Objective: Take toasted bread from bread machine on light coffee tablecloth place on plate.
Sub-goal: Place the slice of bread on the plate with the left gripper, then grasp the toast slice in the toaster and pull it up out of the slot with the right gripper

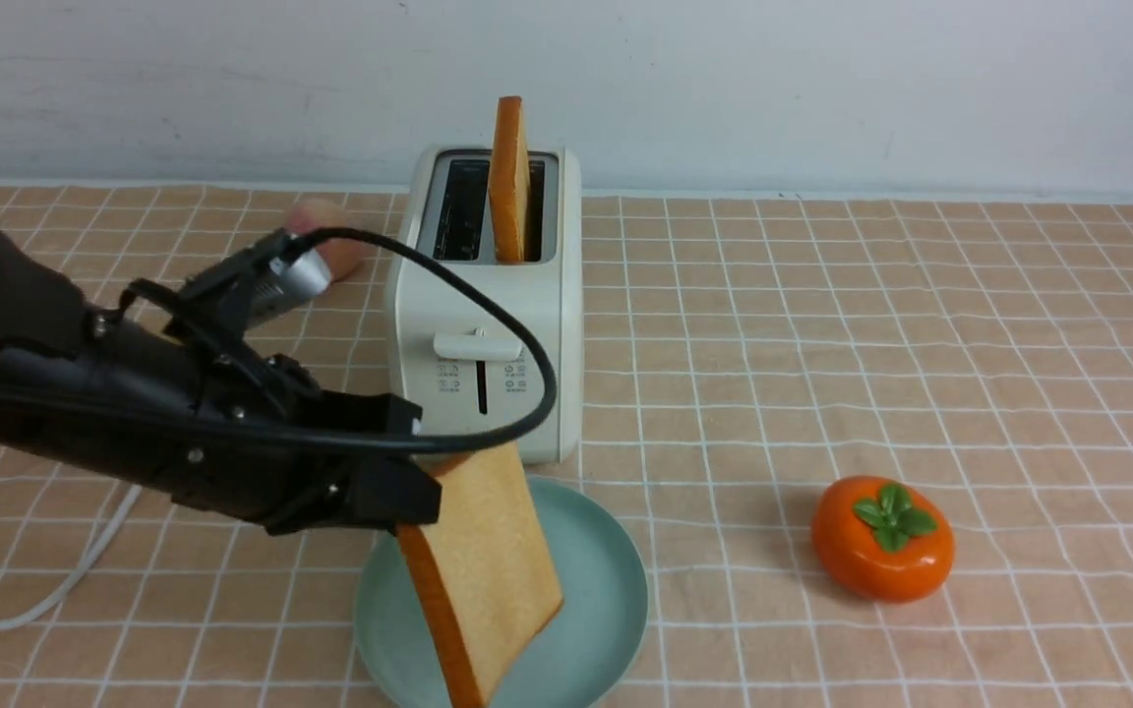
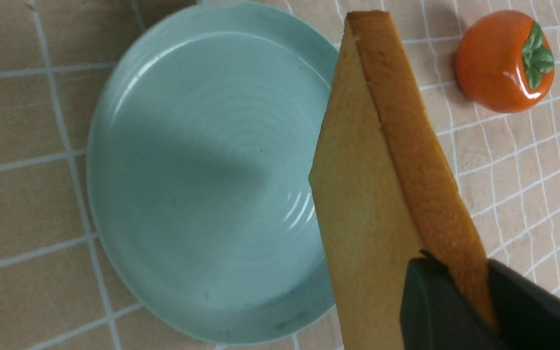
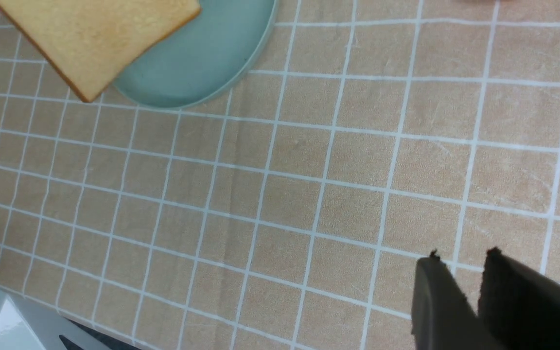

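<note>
My left gripper is shut on the crust edge of one slice of toasted bread, holding it tilted above the pale teal plate. The left wrist view shows the fingers clamping the slice over the plate. The second slice stands upright in the right slot of the cream-white bread machine, just behind the plate on the light coffee tablecloth. My right gripper hangs partly open and empty over bare cloth, away from the plate and held slice.
An orange persimmon-shaped object sits on the cloth right of the plate; it also shows in the left wrist view. The toaster's white cord runs at the front left. A pinkish round object lies left of the toaster, behind my left arm.
</note>
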### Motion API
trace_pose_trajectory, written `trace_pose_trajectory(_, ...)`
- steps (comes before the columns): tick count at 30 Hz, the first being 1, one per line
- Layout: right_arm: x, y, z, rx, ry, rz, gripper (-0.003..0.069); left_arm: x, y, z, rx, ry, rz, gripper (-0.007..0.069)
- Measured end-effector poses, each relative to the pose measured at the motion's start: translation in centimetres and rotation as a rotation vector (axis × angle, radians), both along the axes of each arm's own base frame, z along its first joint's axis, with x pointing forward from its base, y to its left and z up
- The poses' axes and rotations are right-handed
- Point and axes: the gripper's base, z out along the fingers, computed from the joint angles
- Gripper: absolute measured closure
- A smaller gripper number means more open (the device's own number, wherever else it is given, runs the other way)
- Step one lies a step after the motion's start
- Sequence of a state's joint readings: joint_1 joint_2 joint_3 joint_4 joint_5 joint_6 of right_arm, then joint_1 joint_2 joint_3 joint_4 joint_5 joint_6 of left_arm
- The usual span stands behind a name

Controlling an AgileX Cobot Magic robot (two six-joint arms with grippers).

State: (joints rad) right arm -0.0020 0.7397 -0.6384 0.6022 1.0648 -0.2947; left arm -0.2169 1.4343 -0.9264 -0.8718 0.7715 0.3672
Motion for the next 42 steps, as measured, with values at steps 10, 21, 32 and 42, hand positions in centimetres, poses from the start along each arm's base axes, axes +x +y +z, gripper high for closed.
trace_pose_trajectory(10, 0.0, 0.5, 0.4, 0.073, -0.004, -0.004, 0.0508, 2.6, -0.8, -3.0, -0.013, -0.078, -0.051, 0.055)
trace_pose_trajectory(21, 0.1, 0.6, 0.5, 0.101, -0.009, -0.008, 0.0495, 3.0, 0.3, -4.0, 0.146, -0.089, -0.028, 0.0329)
trace_pose_trajectory(32, 0.8, 0.4, 3.3, 0.097, -0.142, -0.042, 0.0482, 1.2, 4.9, -1.6, 0.464, -0.046, 0.152, 0.0457)
trace_pose_trajectory(42, 6.8, 0.2, 9.2, 0.06, -0.202, -0.035, 0.0659, -9.4, 9.2, 7.1, 0.471, -0.318, 0.499, 0.0638)
